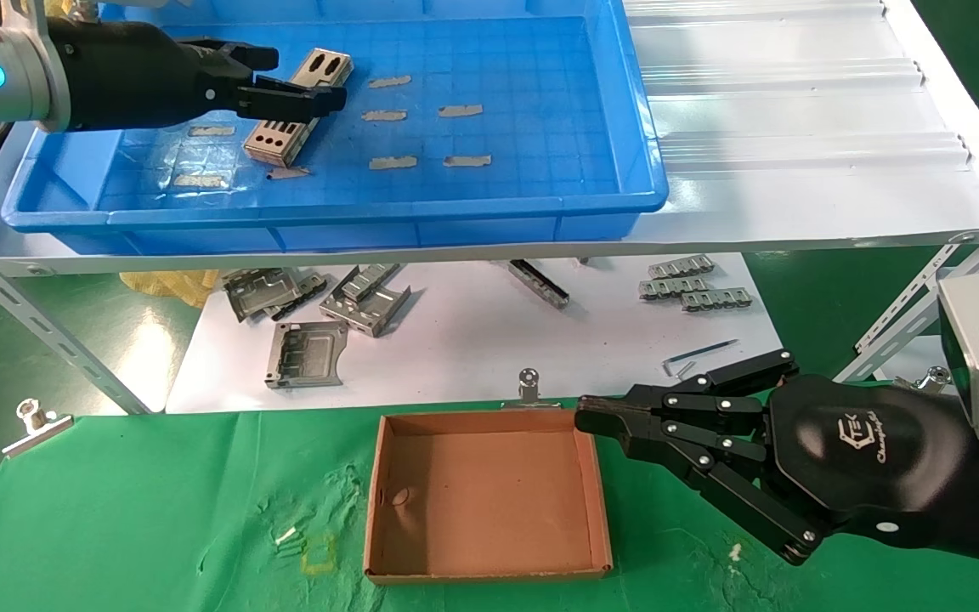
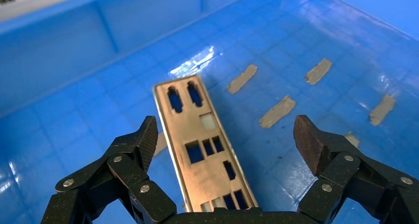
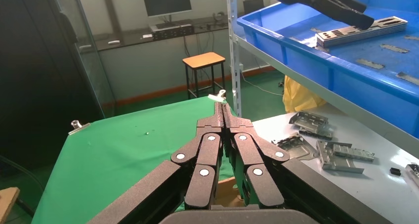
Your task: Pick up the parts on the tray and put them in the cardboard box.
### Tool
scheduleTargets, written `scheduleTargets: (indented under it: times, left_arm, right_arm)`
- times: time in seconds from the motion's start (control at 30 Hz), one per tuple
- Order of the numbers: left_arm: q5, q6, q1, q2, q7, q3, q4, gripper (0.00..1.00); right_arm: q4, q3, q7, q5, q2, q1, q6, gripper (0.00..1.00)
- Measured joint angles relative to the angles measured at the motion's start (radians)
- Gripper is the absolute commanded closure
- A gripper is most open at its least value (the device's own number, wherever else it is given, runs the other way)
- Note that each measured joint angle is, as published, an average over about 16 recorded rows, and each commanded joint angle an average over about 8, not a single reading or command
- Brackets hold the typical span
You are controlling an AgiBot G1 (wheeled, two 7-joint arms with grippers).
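- Left end effector (image 2: 225, 150): fingers spread wide, poised over the thin silvery punched metal plate (image 1: 296, 107), not gripping it.
- Plate: lies inside the large blue plastic tray (image 1: 540, 183).
- Right end effector (image 1: 585, 418): fingers pressed together, empty, beside the small brown cardboard box (image 1: 486, 503).

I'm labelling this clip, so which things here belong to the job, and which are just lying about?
Job:
- plate in the tray
- box, nothing in it
- left gripper, open over the plate
- right gripper, shut, beside the box

Lying about:
- tape strips on the tray floor
- grey brackets on the white sheet below
- clips on the green cloth
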Motion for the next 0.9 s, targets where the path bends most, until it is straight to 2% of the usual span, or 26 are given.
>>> scheduleTargets:
  times: [0.07, 0.13, 0.17, 0.23, 0.27, 0.33, 0.37, 0.43, 0.9]
  left_arm:
    - [0.001, -0.009, -0.004, 0.006, 0.002, 0.000, 0.020, 0.01]
    - [0.000, -0.015, -0.007, 0.011, 0.004, -0.001, 0.036, 0.12]
    - [-0.001, -0.018, -0.008, 0.012, 0.005, -0.001, 0.043, 0.22]
    - [-0.003, -0.021, -0.009, 0.016, 0.006, -0.003, 0.054, 0.47]
    - [-0.003, -0.023, -0.010, 0.017, 0.008, -0.003, 0.059, 0.59]
    - [-0.005, -0.024, -0.010, 0.019, 0.011, -0.004, 0.066, 0.83]
    - [-0.005, -0.025, -0.010, 0.020, 0.015, -0.004, 0.068, 0.91]
    - [-0.007, -0.027, -0.008, 0.021, 0.022, -0.006, 0.072, 1.00]
    - [-0.027, -0.066, 0.006, 0.029, 0.067, -0.020, 0.086, 1.00]
  right_arm:
    - [0.000, 0.000, 0.000, 0.000, 0.000, 0.000, 0.000, 0.65]
    - [0.000, 0.000, 0.000, 0.000, 0.000, 0.000, 0.000, 0.40]
    - [0.000, 0.000, 0.000, 0.000, 0.000, 0.000, 0.000, 0.28]
    - [0.000, 0.000, 0.000, 0.000, 0.000, 0.000, 0.000, 0.05]
    - [0.000, 0.000, 0.000, 0.000, 0.000, 0.000, 0.000, 0.00]
    - [0.000, 0.000, 0.000, 0.000, 0.000, 0.000, 0.000, 0.00]
    - [0.000, 0.000, 0.000, 0.000, 0.000, 0.000, 0.000, 0.00]
    - [0.000, 0.000, 0.000, 0.000, 0.000, 0.000, 0.000, 0.00]
    - [0.000, 0.000, 0.000, 0.000, 0.000, 0.000, 0.000, 0.00]
